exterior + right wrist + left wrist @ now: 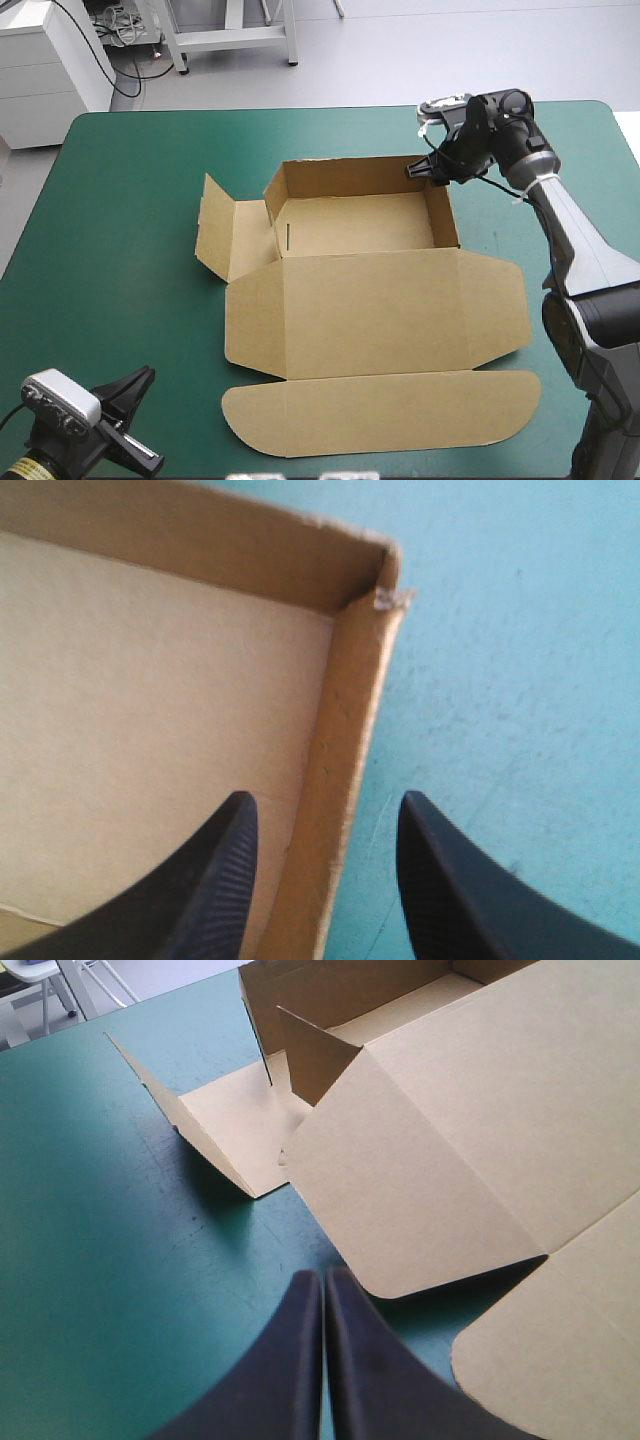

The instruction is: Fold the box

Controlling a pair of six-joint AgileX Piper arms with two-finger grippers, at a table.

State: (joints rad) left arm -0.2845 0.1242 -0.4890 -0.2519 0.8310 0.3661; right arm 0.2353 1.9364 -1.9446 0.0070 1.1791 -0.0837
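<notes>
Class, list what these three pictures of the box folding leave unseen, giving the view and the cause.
- Right wrist view: most of the box, cut off by the picture's edges.
- Left wrist view: the lid's right half, beyond the edge.
- High view: whether the right gripper touches the wall, too small to tell.

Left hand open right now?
No, the left hand is shut into one pointed arch over the teal-green cover, short of the box.

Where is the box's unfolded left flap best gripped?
Probably by the flap's outer panel, coming from the table's left with the left gripper. That panel tilts up off the cover, so its free edge can be straddled; the inner part lies flat.
</notes>
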